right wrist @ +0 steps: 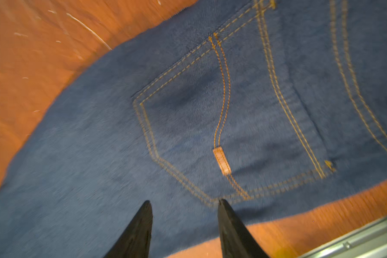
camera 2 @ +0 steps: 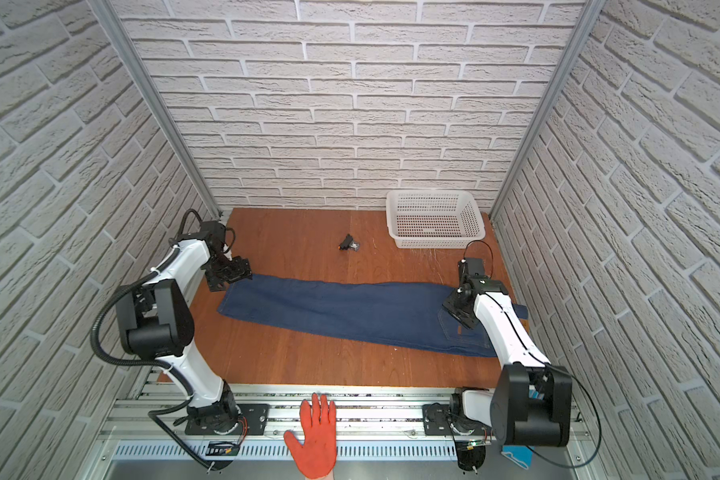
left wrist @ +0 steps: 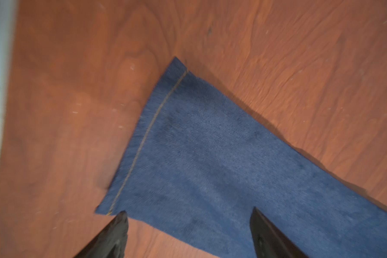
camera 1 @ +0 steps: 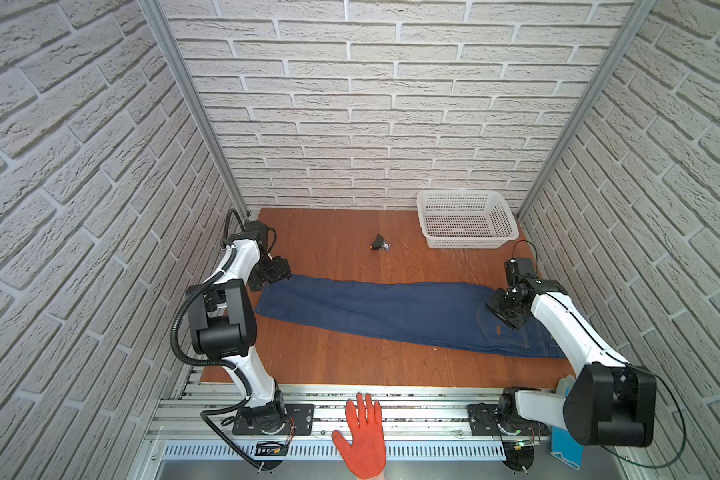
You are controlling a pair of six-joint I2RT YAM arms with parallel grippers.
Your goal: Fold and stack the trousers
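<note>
The cell is walled in white brick-pattern panels, and the work surface is a reddish-brown wooden table. The trousers (dark blue denim jeans) lie flat on it as one long, narrow strip, with the legs doubled one over the other as far as we can judge. Their long axis runs left to right across the table, slanting slightly nearer toward the right. The hem is the left end. The waist is the right end, with a back pocket and a small tan tab facing up.

The left gripper hovers at the far-left corner of the hem, its jaws spread wide with nothing between them. Its wrist view shows the denim just ahead of the fingertips. The right gripper hovers over the pocket area, jaws apart and likewise empty. Neither grips cloth.

The governing relation is that each arm stands at its own end of the strip. We judge the next fold to be crosswise — one end carried along the long axis onto the other. The left arm is nearer the hem and the right is nearer the waist, so neither need reach across the middle.

Also present:
- a white perforated basket at the far right
- a small black object on the far side of the strip
- an orange-gloved hand resting on the near rail — well clear of the denim
</note>
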